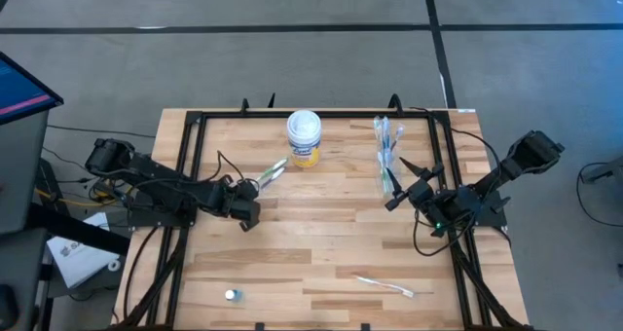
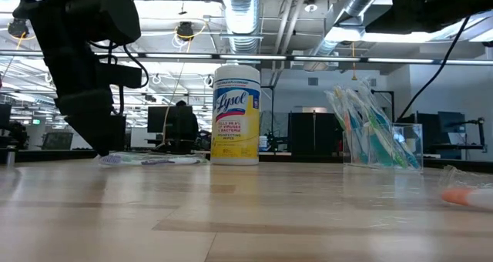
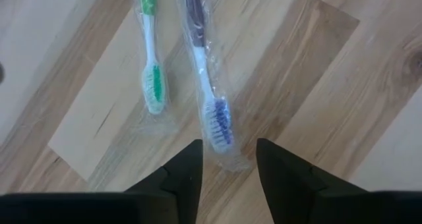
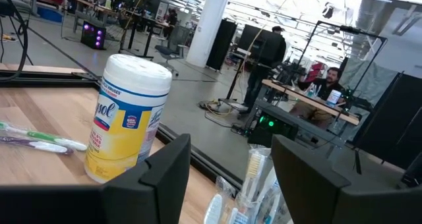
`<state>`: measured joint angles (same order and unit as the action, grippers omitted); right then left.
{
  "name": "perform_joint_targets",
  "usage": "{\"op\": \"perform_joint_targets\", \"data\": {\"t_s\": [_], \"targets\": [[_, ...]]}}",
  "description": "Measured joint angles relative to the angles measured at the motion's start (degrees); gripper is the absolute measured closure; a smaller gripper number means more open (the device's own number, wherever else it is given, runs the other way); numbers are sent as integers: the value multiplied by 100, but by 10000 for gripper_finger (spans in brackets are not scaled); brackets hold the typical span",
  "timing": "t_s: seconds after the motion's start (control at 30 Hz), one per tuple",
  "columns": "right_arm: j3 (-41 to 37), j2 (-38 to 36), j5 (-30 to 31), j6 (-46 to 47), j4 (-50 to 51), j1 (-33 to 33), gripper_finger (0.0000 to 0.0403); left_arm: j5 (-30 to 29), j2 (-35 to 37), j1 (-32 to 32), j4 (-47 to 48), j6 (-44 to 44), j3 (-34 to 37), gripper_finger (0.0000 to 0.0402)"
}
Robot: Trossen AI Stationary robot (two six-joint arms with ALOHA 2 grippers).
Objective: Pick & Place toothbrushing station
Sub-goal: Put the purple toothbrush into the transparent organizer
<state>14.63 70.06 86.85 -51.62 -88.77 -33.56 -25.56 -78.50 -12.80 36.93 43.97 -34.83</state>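
Two wrapped toothbrushes, one green point(image 3: 153, 85) and one blue point(image 3: 211, 112), lie flat side by side on the wooden table point(image 1: 321, 243), left of the canister; they also show in the high view point(image 1: 273, 170). My left gripper point(image 3: 227, 165) is open just short of the blue brush's bristle head and touches nothing; it shows in the high view point(image 1: 253, 202). A clear cup point(image 1: 387, 151) at the far right holds several upright toothbrushes point(image 2: 377, 135). My right gripper point(image 4: 231, 178) is open and empty beside that cup point(image 1: 399, 187). A white toothbrush point(image 1: 384, 285) and a small blue tube point(image 1: 231, 295) lie near the front edge.
A white-lidded, yellow-labelled canister point(image 1: 304, 138) stands upright at the far middle, between the two lying brushes and the cup. A black frame point(image 1: 185, 175) runs along the table's left, far and right sides. Bare wood lies in the table's middle. People show in the room beyond.
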Motion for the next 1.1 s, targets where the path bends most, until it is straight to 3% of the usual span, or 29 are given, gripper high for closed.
{"op": "perform_joint_targets", "data": {"t_s": [0.43, 0.63, 0.77, 0.93, 1.1], "targets": [[0, 0, -7, 1, 0, 0, 201, 98, 7, 0, -317, 247, 457, 275], [0, 0, -15, 2, 0, 1, 201, -213, 4, 0, -367, 239, 463, 290], [0, 0, -17, 4, 0, 0, 201, -243, 2, 0, -387, 240, 463, 319], [0, 0, -17, 8, 0, 0, 201, 0, 2, 0, -384, 116, 463, 389], [0, 0, -20, 17, 0, 0, 201, 259, 2, 2, -359, 105, 460, 400]]}}
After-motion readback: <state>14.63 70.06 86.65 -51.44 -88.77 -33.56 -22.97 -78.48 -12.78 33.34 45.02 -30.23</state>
